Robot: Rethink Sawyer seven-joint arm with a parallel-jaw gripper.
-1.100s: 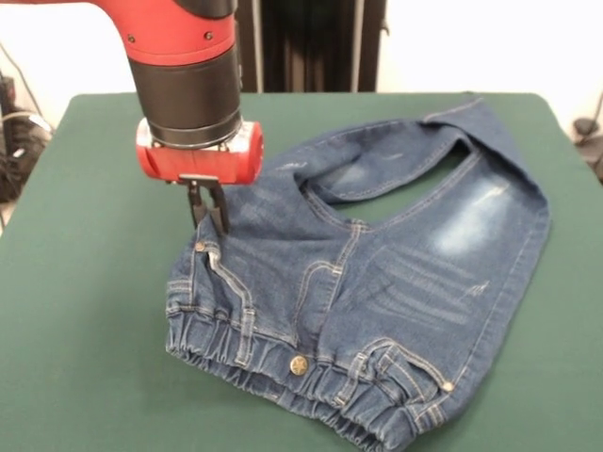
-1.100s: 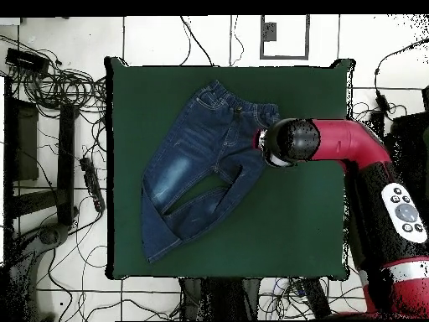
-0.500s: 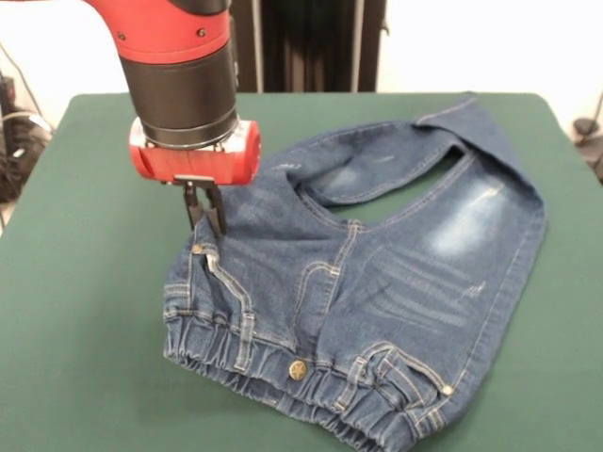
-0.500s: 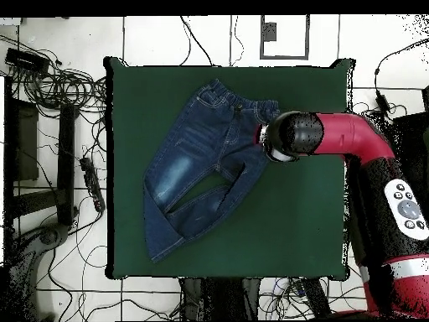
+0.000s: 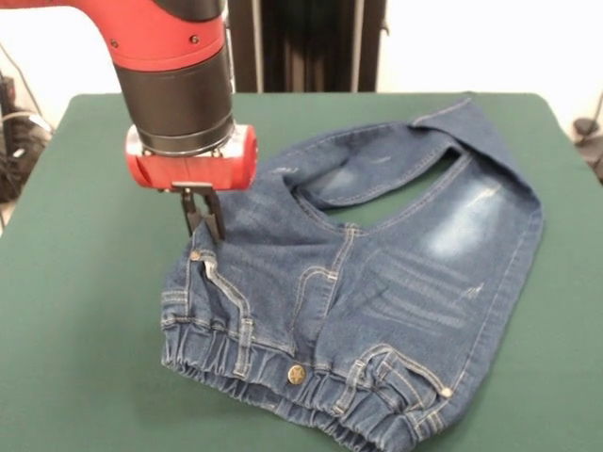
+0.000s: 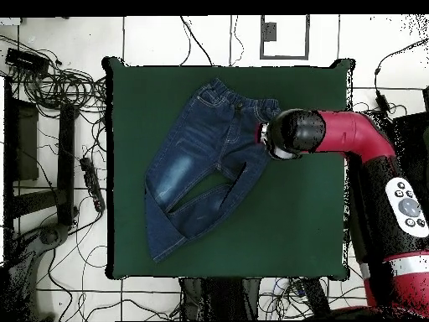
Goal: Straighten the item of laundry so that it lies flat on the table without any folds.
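I am working in a robotics lab, not a home. The green felt table (image 6: 302,235) stands alone on a pale tiled floor (image 6: 151,38) with dark grout lines, and loose black cables (image 6: 50,84) sprawl across those tiles from 9 to 11 o'clock of the table. More cables (image 6: 243,293) trail along the 6 o'clock side. A wall-type outlet box (image 6: 270,32) sits at 12 o'clock. The red and black arm (image 6: 369,159) reaches in from 3 o'clock.
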